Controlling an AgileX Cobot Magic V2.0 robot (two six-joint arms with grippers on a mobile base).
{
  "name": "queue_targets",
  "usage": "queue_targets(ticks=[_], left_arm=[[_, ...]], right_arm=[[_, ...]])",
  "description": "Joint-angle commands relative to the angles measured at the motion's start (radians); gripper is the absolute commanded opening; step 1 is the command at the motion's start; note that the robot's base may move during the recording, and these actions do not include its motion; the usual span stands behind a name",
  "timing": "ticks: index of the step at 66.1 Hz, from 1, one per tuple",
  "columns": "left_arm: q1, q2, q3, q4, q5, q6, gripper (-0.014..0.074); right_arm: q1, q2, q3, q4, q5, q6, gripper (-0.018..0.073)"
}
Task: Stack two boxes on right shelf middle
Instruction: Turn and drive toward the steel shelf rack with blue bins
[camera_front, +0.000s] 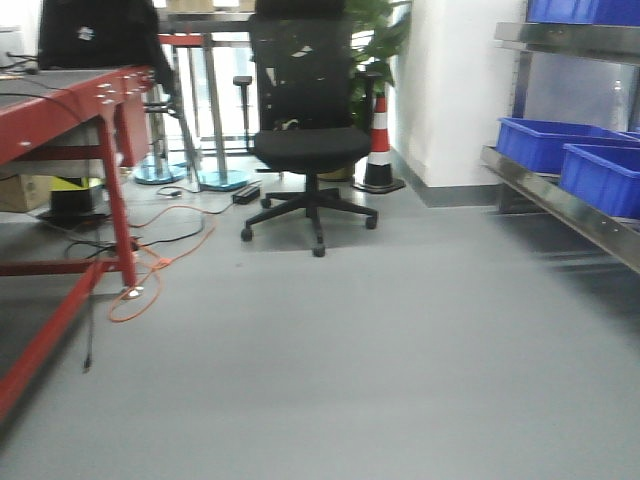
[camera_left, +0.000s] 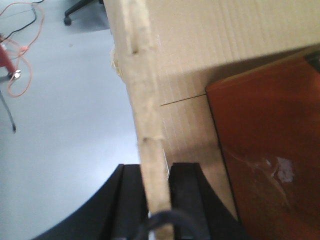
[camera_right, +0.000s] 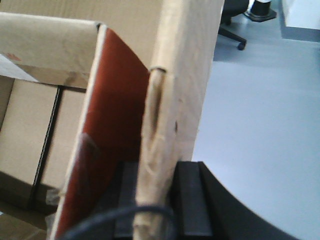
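Left fingers (camera_left: 186, 197) and right fingers (camera_right: 191, 197) each clamp one wall of the box (camera_left: 210, 45) (probably a shared lift for balance). The right shelf (camera_front: 560, 205) lies at 3 o'clock.

The left gripper (camera_left: 156, 200) is black, and the box (camera_left: 225, 45) wall in its grip is light brown with thin lines. Right of it is a dark red-brown sheet (camera_left: 270, 150); left of it the floor (camera_left: 65, 125) is pale grey-blue with an orange cable (camera_left: 31, 70). The right gripper (camera_right: 156, 195) is black too, with the same red-brown to its left. Ahead, the bins (camera_front: 560, 145) are blue
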Motion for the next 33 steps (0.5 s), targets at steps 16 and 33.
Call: queue_targets(ticks=[16, 33], left_arm=[[0.002, -0.005, -0.01, 0.037, -0.029, 0.008, -0.0111], [0.002, -0.005, -0.01, 0.037, -0.029, 0.008, -0.0111]], right_arm=[[-0.008, -0.015, -0.011, -0.018, -0.068, -0.018, -0.0151], [-0.008, -0.015, -0.011, -0.018, -0.068, -0.018, -0.0151]])
